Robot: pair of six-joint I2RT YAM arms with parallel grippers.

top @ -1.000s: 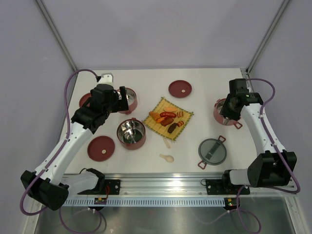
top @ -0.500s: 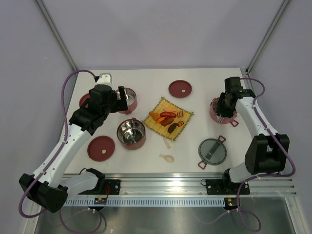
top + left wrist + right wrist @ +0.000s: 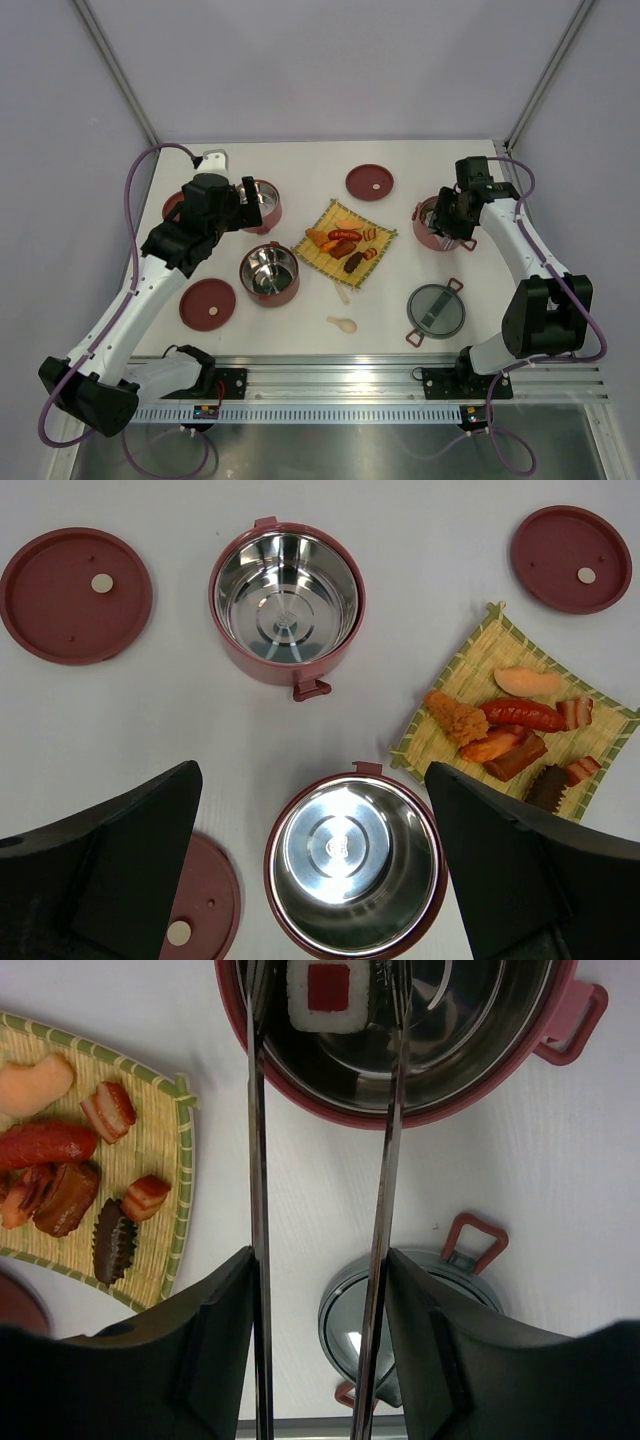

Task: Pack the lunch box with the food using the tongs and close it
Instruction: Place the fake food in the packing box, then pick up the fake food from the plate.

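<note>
Slackens right claw (image 3: 320, 1260) pinching tongs (image 3: 258, 1210), leaving sushi roll (image 3: 328, 990) in tier (image 3: 440, 1110): one piece packed. Keeps left claw (image 3: 310, 770) spread.

Over the last second the right arm (image 3: 522, 252) folded inward: its bulky black elbow joint, first low near the rail at the table's right edge, lifted and drew closer to the middle. The right gripper (image 3: 447, 212), clamped on the long thin silver metal tongs (image 3: 258, 1160), travelled leftward. The round dark-red steel-lined lunch-box tier (image 3: 450, 1108) beneath it also slid a little left, towards the yellow woven mat (image 3: 328, 213).
</note>
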